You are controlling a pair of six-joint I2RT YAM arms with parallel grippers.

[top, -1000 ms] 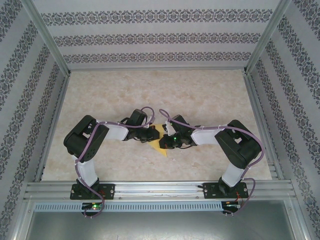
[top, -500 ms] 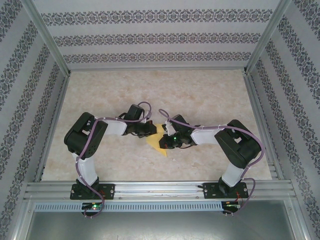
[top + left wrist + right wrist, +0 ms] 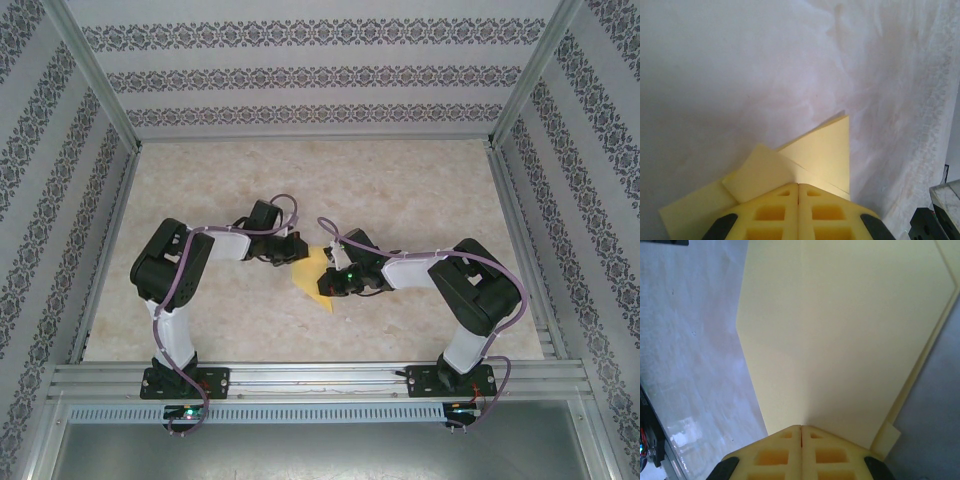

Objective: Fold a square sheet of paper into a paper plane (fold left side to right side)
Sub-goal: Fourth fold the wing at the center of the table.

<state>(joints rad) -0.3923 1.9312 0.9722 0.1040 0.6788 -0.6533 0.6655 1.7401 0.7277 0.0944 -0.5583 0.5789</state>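
The square sheet of paper [image 3: 313, 273] is yellow and creased into a pointed shape, lying flat on the table between the two arms. My left gripper [image 3: 295, 257] is shut, its tips at the sheet's left edge. In the left wrist view the closed fingertips [image 3: 785, 192] rest over the paper [image 3: 825, 150], where a small folded flap [image 3: 760, 172] lies beside a triangular point. My right gripper [image 3: 327, 287] is shut too, on the sheet's right side. Its fingertips [image 3: 815, 435] touch the paper [image 3: 840, 330], and a centre crease runs straight away from them. Nothing sits between either pair of jaws.
The marbled tabletop [image 3: 400, 200] is boxed in by patterned walls and metal frame posts. An aluminium rail [image 3: 320, 378] with both arm bases runs along the near edge. Part of the right arm [image 3: 935, 215] shows at the left wrist view's lower right corner.
My left gripper has slid up and to the left, off the middle of the sheet to its left edge, uncovering more yellow paper. The right arm has stayed still.
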